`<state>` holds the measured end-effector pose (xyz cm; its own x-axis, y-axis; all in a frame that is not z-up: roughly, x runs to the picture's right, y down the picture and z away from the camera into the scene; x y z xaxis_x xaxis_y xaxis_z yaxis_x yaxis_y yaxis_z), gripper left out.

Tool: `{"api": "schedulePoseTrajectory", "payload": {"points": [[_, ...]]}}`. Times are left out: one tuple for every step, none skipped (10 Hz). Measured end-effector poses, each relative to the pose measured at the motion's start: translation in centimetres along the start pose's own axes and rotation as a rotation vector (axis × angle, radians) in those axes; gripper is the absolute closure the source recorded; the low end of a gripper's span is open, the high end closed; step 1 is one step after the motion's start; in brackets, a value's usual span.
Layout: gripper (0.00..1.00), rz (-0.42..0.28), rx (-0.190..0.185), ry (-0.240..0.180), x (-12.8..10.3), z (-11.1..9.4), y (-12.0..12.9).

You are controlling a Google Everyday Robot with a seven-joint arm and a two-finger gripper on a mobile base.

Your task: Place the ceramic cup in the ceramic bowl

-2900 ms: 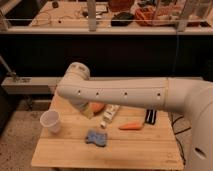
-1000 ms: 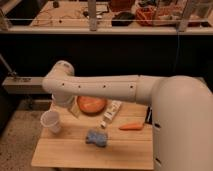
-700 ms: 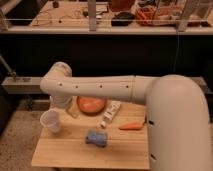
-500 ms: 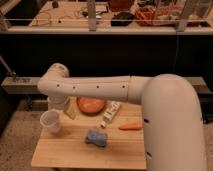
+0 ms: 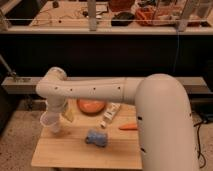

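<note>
White ceramic cup (image 5: 51, 123) stands on the table (image 5: 75, 152), not yet in the ceramic bowl (image 5: 91, 106); gripper (image 5: 58, 113) hangs over it, grasp unclear, cannot tell.

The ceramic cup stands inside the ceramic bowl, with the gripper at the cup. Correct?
No. In the camera view the ceramic cup stands on the table left of the ceramic bowl, not inside it; the gripper is at the cup.
</note>
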<state>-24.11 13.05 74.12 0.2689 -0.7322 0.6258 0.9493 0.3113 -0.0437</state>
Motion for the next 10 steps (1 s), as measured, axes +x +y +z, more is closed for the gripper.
{"api": "schedulePoseTrajectory", "payload": {"points": [[0.2, -0.004, -0.001, -0.004, -0.1, 0.2, 0.0], [0.2, -0.013, -0.001, -0.015, -0.3, 0.9, -0.2], [0.2, -0.015, -0.001, -0.018, -0.3, 1.1, -0.1], [0.2, -0.018, -0.002, -0.028, -0.3, 1.6, -0.1], [0.2, -0.023, -0.003, -0.035, -0.3, 1.9, -0.1], [0.2, -0.031, -0.004, -0.045, -0.5, 2.3, -0.3], [0.2, -0.035, -0.004, -0.051, -0.6, 2.5, -0.4], [0.2, -0.039, -0.003, -0.058, -0.7, 2.7, -0.4], [0.2, -0.042, -0.003, -0.065, -0.7, 3.0, -0.3], [0.2, -0.045, -0.002, -0.072, -0.8, 3.2, -0.3]]}}
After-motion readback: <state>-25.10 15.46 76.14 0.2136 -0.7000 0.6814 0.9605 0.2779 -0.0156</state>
